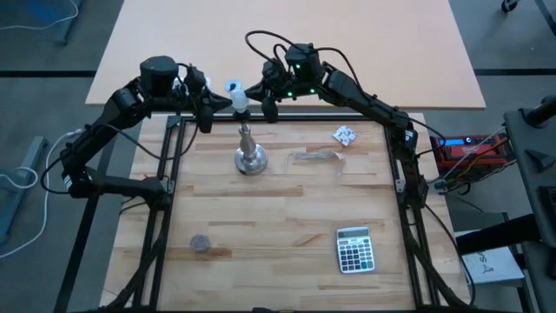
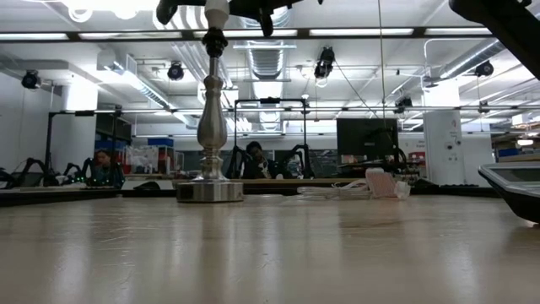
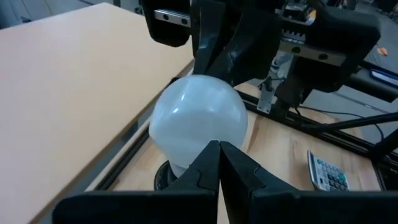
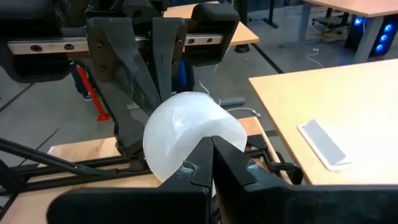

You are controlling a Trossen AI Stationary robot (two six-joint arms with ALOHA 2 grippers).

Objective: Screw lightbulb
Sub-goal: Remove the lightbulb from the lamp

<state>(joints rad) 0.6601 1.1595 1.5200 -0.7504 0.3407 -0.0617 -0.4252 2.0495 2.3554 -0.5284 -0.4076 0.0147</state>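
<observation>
High view: lightbulb (image 1: 234,89) sat atop the silver stand (image 1: 249,154) at the table's (image 1: 278,226) far side, w/ left gripper (image 1: 208,103) just left of it and right gripper (image 1: 263,96) just right.

Low view: stand upright, bulb at its top, mostly cut off.

Left wrist view: left fingers (image 3: 205,168) pressed together, tips against the bulb's near side, nothing gripped.

Right wrist view: right fingers (image 4: 227,163) also closed tight, tips touching the bulb, nothing held.
</observation>
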